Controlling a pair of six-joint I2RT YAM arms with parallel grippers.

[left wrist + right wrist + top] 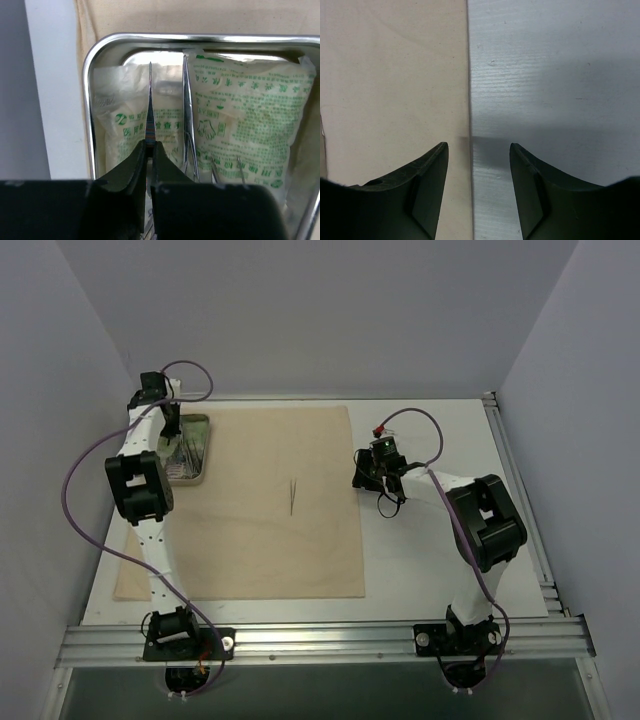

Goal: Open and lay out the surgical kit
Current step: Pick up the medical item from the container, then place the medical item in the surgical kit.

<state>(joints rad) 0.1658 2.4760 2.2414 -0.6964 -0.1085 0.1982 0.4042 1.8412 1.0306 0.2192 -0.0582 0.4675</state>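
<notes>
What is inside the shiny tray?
Inside the tray lie green-printed packets with thin steel instruments on top. The left gripper pinches one instrument. The packets hide the tray's bottom.

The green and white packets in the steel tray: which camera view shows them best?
The left wrist view: the packets fill the tray and their green print shows. In the top external view the left arm partly hides the tray, so no packet is distinguishable. The right wrist view shows none.

The left gripper [149,150] hides the handles of the instruments [186,120] at six o'clock. The steel tray [89,100] is cut off at three o'clock. Packet [250,115] print is unreadable.
</notes>
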